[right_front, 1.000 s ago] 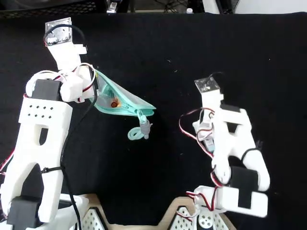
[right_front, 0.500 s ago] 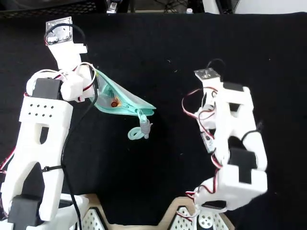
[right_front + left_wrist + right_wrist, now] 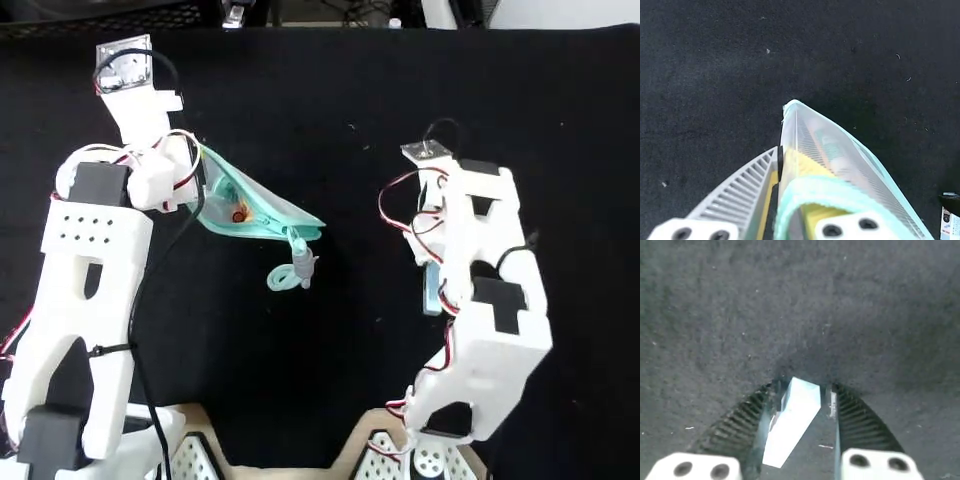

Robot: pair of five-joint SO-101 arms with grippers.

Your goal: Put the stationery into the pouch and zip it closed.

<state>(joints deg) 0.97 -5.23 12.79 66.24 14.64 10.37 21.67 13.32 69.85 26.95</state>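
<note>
We read the left tool as an anchor: it is clamped shut on one end of the teal mesh pouch, lifting that end off the black counter while the far end tapers down towards the middle of the counter. Held this way, the pouch is stretched into a firm wedge rather than lying slack. We judge that this gives the other arm a steady mouth to feed into and, later, a taut zip line to pull against. A few pieces are already visible through the mesh, among them a small orange item. The pale pull cord trails loose on the counter just below the pouch's low end, on the side facing the right arm and, we think, easy for it to reach. The right tool stands well apart from the pouch. It is closing on a light blue stationery block, which lies lengthwise between its ribbed fingers and still rests on the counter. One finger presses against the block, and a thin dark gap shows at the other. The grip looks unfinished to us, so the block could twist as the fingers close. The block is not yet in the pouch, and the zipping cannot begin until it is.
</note>
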